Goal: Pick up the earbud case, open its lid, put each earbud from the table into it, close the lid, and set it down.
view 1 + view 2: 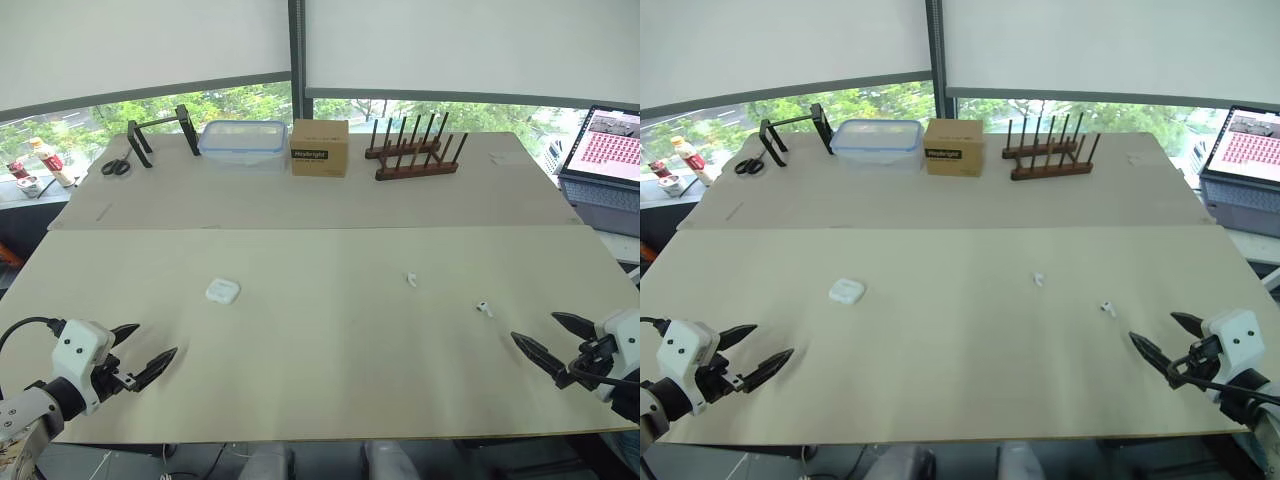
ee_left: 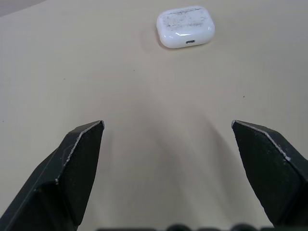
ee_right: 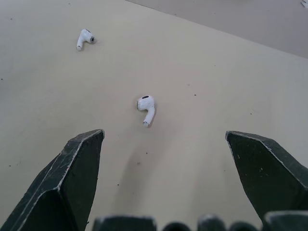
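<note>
— Two sets of fingers, both spread wide, both holding nothing! The left fingers (image 2: 77, 163) sit low over the pale surface (image 1: 320, 380).

— And the earbud case (image 2: 185, 26) lies flat out ahead of them, lid shut, well clear of both tips, its charging port turned back toward the wrist.

— From the head views it's a touch to the robot's right of those left fingers, yes?

— Yes, ahead and slightly inward. Now the other side: the right fingers (image 3: 72, 168) are just as wide apart and empty.

— One earbud (image 3: 147, 108) lies on the surface just ahead of them, in line with the gap, nearer one finger than the other and touching neither.

— The second earbud (image 3: 84, 38) is farther out, beyond the first and off toward the robot's left, well apart from the tips.

— How are they lying?

— The near one is on its side, stem pointing back toward the fingers. The far one lies much the same way.

— And far beyond either set of fingers?

— Along the back there are scissors (image 1: 116, 166), a black stand (image 1: 155, 122), a clear container (image 1: 243, 140), a cardboard box (image 1: 320, 148) and a wooden peg rack (image 1: 415, 160). A laptop (image 1: 610, 150) sits off the surface, out past the right fingers.
</note>
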